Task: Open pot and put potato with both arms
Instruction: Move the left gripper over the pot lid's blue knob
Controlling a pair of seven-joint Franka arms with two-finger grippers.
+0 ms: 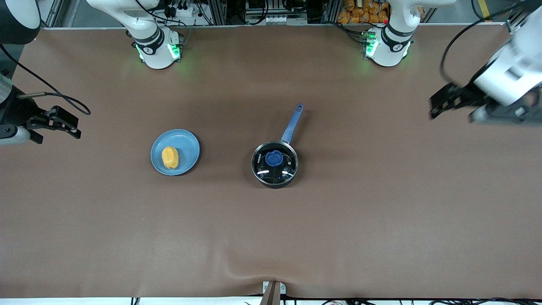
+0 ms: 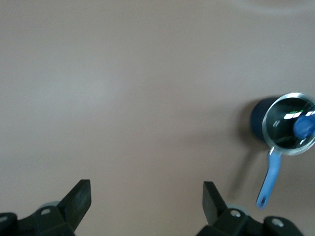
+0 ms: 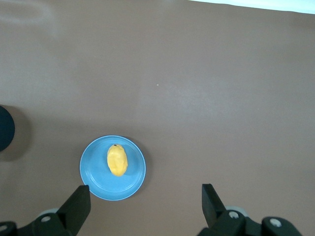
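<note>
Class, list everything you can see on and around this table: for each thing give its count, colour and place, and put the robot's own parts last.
pot: one, black with a blue handle, mid-table, glass lid on.
lid knob: one, blue, on top of the lid.
plate: one, light blue, beside the pot toward the right arm's end.
potato: one, yellow-orange, lying on the plate.
table: one, brown.
left gripper: one, black, fingers open, over the table's left-arm end.
right gripper: one, black, fingers open, over the table's right-arm end.
</note>
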